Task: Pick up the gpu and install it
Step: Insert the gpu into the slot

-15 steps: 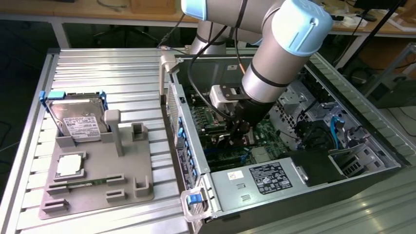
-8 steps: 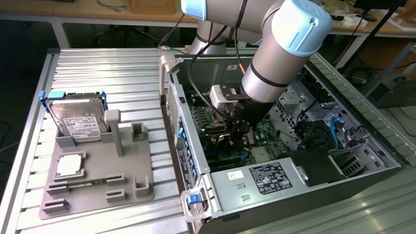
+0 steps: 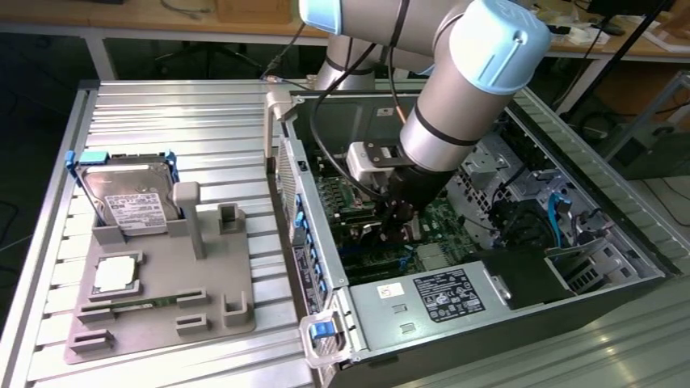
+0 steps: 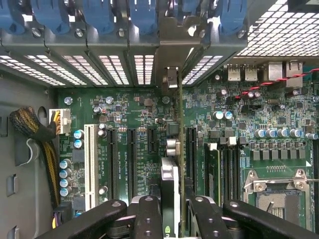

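Observation:
The gpu (image 4: 170,175) stands edge-on between my fingers, its thin green edge and silver parts running toward the rear slot openings of the computer case. My gripper (image 4: 175,219) is shut on it, one black finger (image 4: 147,215) on each side. The card hangs over the green motherboard (image 4: 144,124), between two black expansion slots (image 4: 132,159); whether it touches a slot I cannot tell. In the exterior view my gripper (image 3: 399,220) reaches down into the open case (image 3: 603,267) above the motherboard, with the dark gpu (image 3: 395,237) under it.
Blue slot latches (image 4: 144,15) line the case's rear wall. A white slot (image 4: 90,164), cable bundle (image 4: 35,134) and processor socket (image 4: 274,194) surround the card. Outside the case, a grey tray (image 3: 205,283) holds a hard drive (image 3: 129,198), a processor (image 3: 116,275) and a memory stick (image 3: 135,305).

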`<state>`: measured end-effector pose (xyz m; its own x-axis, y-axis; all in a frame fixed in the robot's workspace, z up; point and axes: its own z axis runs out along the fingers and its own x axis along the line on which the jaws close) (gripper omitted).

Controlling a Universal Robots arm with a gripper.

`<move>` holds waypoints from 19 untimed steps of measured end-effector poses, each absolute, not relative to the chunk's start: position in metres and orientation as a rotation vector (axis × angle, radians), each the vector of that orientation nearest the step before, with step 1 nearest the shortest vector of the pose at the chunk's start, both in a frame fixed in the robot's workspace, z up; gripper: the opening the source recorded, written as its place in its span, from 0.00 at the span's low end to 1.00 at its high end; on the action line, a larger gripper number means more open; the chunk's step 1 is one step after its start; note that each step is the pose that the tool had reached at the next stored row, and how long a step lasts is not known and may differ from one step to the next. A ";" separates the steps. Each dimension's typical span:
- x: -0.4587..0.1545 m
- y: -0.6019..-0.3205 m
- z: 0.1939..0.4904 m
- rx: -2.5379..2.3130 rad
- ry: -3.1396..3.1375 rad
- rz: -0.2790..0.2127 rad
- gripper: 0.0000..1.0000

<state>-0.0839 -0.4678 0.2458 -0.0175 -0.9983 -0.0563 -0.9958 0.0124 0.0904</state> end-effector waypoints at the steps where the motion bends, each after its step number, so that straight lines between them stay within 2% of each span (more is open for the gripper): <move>1: -0.084 -0.468 0.245 2.185 -2.218 -0.162 0.27; 19: -0.084 -0.468 0.234 2.185 -2.218 -0.162 0.27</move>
<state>-0.0840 -0.4678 0.2340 -0.0176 -0.9983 -0.0559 -0.9958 0.0125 0.0905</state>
